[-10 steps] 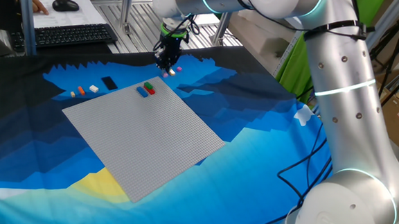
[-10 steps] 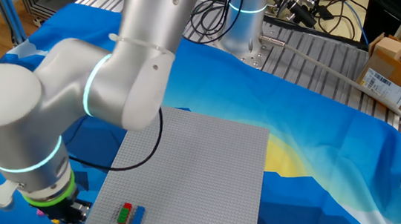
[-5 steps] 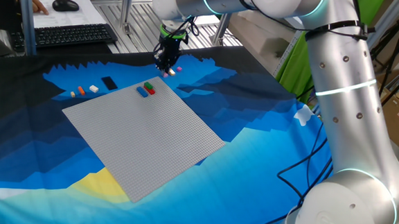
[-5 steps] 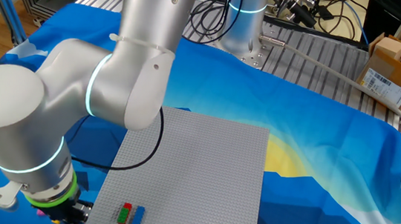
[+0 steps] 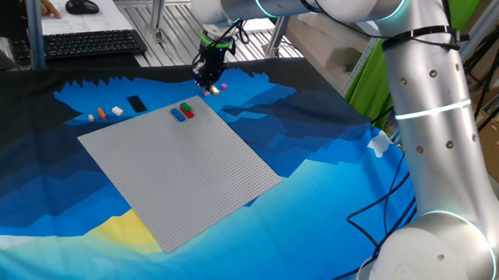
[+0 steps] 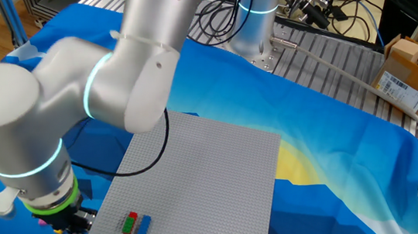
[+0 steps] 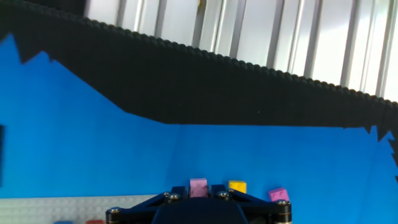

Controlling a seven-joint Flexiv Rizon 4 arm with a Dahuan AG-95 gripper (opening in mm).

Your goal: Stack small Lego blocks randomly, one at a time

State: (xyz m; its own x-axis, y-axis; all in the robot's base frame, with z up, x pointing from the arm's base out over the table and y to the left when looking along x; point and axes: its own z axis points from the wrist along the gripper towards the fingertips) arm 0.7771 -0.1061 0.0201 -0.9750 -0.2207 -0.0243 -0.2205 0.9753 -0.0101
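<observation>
Looking past the grey baseplate (image 5: 178,166), we find the gripper (image 5: 208,87) just beyond its far corner, among loose pink and yellow blocks (image 7: 236,186); its grip is indiscernible (fingertips hidden). Red, green and blue blocks (image 5: 183,112) sit on that corner.

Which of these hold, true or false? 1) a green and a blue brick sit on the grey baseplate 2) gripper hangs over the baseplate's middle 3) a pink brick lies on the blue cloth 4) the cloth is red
1) True: a small green Lego brick and a small blue Lego brick sit on the flat grey studded baseplate, near one edge.
2) False: the black two-finger gripper is off the baseplate, over the blue cloth.
3) True: a small pink Lego brick lies on the cloth.
4) False: the cloth is blue.
</observation>
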